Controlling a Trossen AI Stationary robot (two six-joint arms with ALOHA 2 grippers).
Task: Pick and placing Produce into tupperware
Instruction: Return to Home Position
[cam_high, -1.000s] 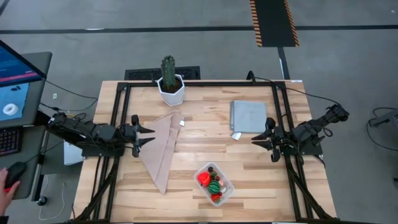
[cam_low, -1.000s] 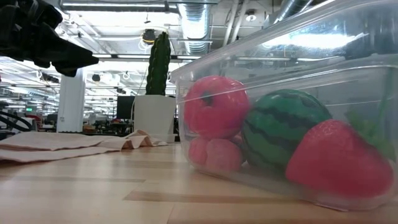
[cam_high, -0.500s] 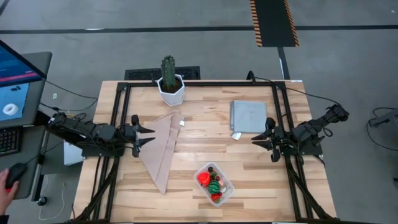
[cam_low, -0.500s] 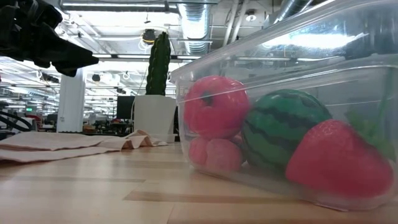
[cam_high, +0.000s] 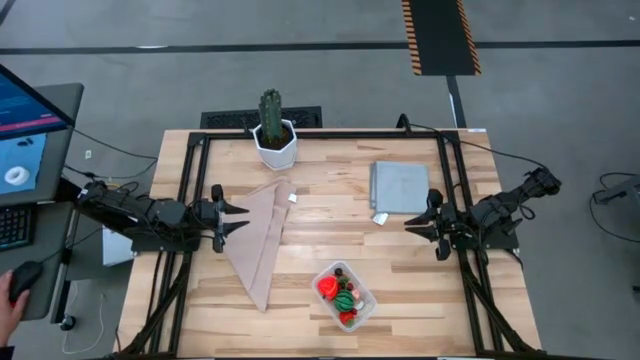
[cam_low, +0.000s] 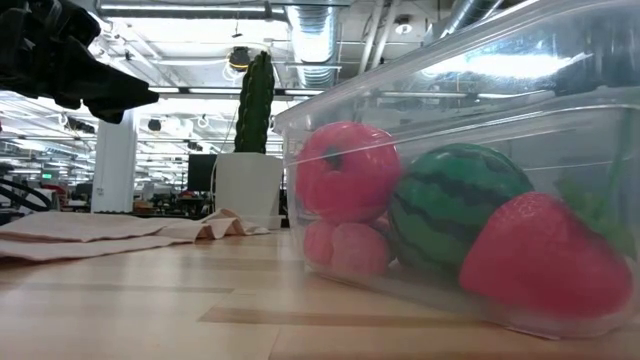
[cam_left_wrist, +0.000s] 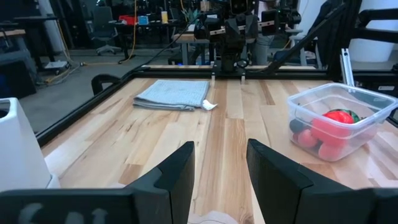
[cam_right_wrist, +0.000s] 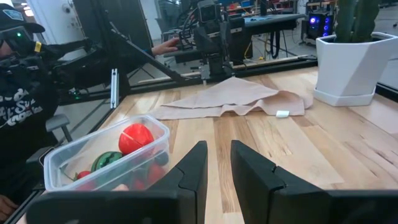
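Entry 1: I log the produce (cam_high: 340, 292) inside the tupperware (cam_high: 371, 297), with the 2 empty grippers, left gripper (cam_high: 238, 219) and right gripper (cam_high: 412, 229), fingers apart, flanking it well clear; risk: a low arm swing knocking the tupperware over.

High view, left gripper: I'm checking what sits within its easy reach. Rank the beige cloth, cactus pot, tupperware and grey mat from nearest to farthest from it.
From the left gripper, at the table's left side:
1. beige cloth, right beside the fingertips.
2. cactus pot, toward the back edge.
3. tupperware, near the front edge, past the cloth.
4. grey mat, on the table's right side.
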